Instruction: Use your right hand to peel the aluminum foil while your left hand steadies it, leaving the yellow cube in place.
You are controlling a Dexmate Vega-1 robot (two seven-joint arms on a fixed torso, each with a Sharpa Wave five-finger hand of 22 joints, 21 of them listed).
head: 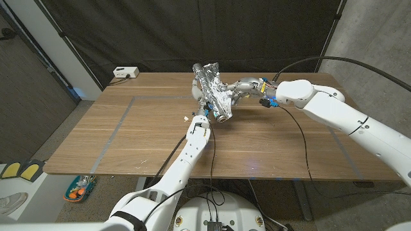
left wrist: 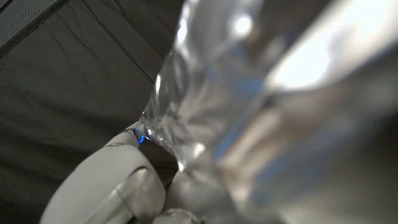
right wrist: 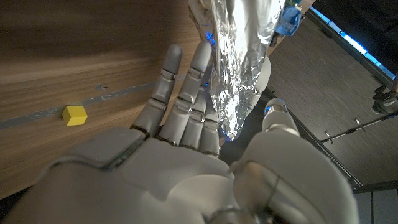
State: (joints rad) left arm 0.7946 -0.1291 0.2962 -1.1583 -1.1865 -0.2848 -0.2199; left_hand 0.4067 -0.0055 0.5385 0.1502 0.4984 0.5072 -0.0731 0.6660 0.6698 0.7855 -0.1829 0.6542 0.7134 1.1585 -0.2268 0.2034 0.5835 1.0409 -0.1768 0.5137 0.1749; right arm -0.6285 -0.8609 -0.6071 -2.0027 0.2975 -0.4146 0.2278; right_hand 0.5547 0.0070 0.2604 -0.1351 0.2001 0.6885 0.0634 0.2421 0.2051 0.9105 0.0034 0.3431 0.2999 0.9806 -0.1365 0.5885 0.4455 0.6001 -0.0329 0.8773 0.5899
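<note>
The crumpled aluminum foil (head: 210, 90) is lifted off the table, stretched between both hands above its far middle. My left hand (head: 205, 114) holds it from the left; in the left wrist view the foil (left wrist: 249, 106) is very close, with my fingertips (left wrist: 112, 180) against it. My right hand (head: 243, 88) grips the sheet from the right. In the right wrist view the foil (right wrist: 239, 68) runs between the straight fingers (right wrist: 186, 93) and the thumb. The small yellow cube (right wrist: 75, 114) lies bare on the wood, also seen as a bit of yellow by my right hand.
A white power box (head: 125, 72) sits at the table's far left edge. Grey tape lines (head: 119, 122) cross the wooden table (head: 289, 147). A black cable (head: 302, 138) trails from my right arm across the top. Dark curtains hang behind.
</note>
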